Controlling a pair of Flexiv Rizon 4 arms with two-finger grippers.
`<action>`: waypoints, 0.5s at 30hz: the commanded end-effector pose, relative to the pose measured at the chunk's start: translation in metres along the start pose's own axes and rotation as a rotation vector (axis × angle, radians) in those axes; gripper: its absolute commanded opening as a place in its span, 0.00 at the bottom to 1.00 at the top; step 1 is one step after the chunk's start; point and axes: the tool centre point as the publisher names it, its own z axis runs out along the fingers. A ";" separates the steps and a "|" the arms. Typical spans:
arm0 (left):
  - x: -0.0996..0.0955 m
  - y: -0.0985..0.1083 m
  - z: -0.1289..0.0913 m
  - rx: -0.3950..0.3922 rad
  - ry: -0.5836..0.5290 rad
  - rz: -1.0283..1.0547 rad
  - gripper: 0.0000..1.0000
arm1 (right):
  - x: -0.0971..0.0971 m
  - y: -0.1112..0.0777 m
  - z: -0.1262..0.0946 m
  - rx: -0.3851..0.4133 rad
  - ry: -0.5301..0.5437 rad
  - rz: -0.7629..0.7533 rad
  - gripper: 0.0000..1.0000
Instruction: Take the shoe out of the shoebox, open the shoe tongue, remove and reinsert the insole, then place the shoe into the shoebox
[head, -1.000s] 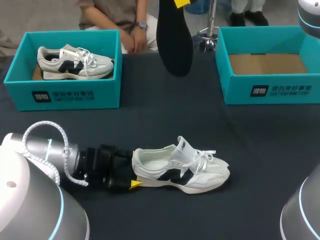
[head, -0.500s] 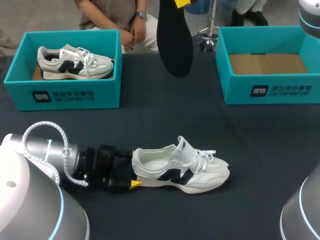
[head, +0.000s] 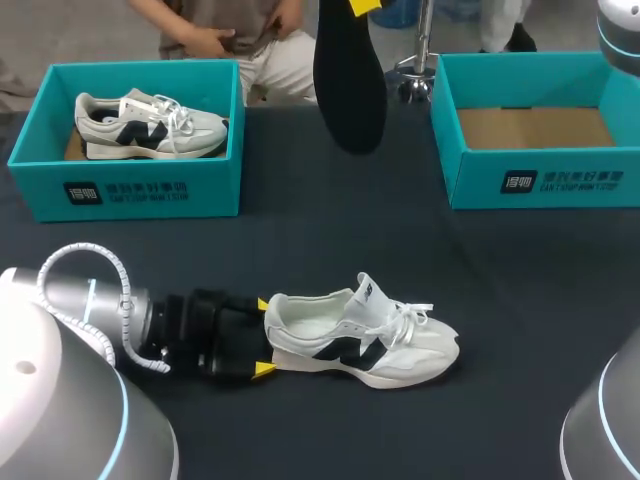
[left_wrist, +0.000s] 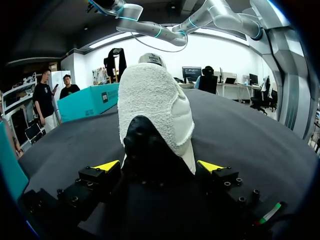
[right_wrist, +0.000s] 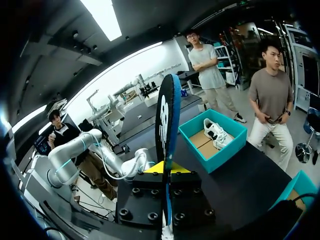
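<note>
A white sneaker (head: 360, 335) with dark side marks lies on its sole on the dark table, toe to the right and tongue raised. My left gripper (head: 263, 337) is at its heel, open, one yellow tip on each side. In the left wrist view the heel (left_wrist: 152, 135) stands between the spread fingertips (left_wrist: 107, 165) of the left gripper (left_wrist: 158, 166). High over the table's far middle, my right gripper (head: 362, 5) is shut on the black insole (head: 350, 75), which hangs toe down. In the right wrist view the insole (right_wrist: 165, 125) stands edge-on in the right gripper (right_wrist: 165, 169).
A teal shoebox (head: 130, 185) at the far left holds a second white sneaker (head: 150, 123). Another teal shoebox (head: 540, 180) at the far right shows only its brown cardboard floor. Bare dark table lies between the boxes and the shoe.
My left gripper's fingers have spread wider around the heel, so a second yellow tip now shows. The shoe and the held insole have stayed where they were.
</note>
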 end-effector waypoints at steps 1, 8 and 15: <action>-0.001 -0.007 -0.012 -0.031 0.039 0.007 1.00 | 0.000 0.000 0.000 0.002 -0.002 0.002 0.00; -0.004 -0.022 -0.038 -0.176 0.119 0.077 1.00 | 0.000 0.000 0.000 0.002 -0.002 0.002 0.00; -0.005 -0.045 -0.065 -0.334 0.151 0.134 1.00 | 0.000 0.000 0.000 0.002 -0.002 0.002 0.00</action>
